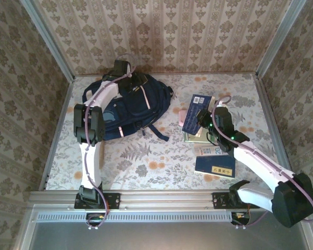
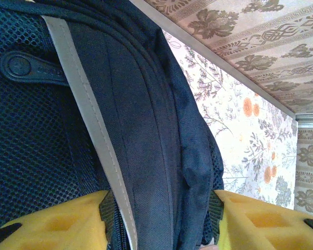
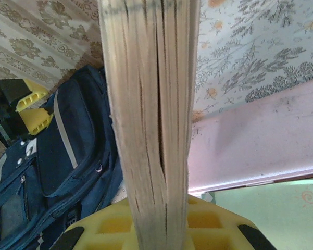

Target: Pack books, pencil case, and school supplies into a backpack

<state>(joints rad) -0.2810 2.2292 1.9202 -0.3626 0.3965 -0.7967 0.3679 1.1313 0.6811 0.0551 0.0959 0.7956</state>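
The navy backpack (image 1: pixel 126 109) lies at the back left of the table. My left gripper (image 1: pixel 126 72) is at its top edge, and in the left wrist view its yellow fingers (image 2: pixel 67 221) press a thick fold of backpack (image 2: pixel 146 130) fabric from both sides. My right gripper (image 1: pixel 204 121) is shut on the dark blue book (image 1: pixel 197 109), raised and tilted over the pile. Its page edges (image 3: pixel 151 104) run up between the pads. Under it lie the pink pencil case (image 3: pixel 260 135) and the green-and-white pad (image 3: pixel 271 208). A navy book with a yellow label (image 1: pixel 214 165) lies nearer me.
A small white-and-blue pack (image 1: pixel 208 150) sits between the pad and the navy book. A loose backpack strap (image 1: pixel 159 131) trails toward the table's middle. Patterned walls close in the back and both sides.
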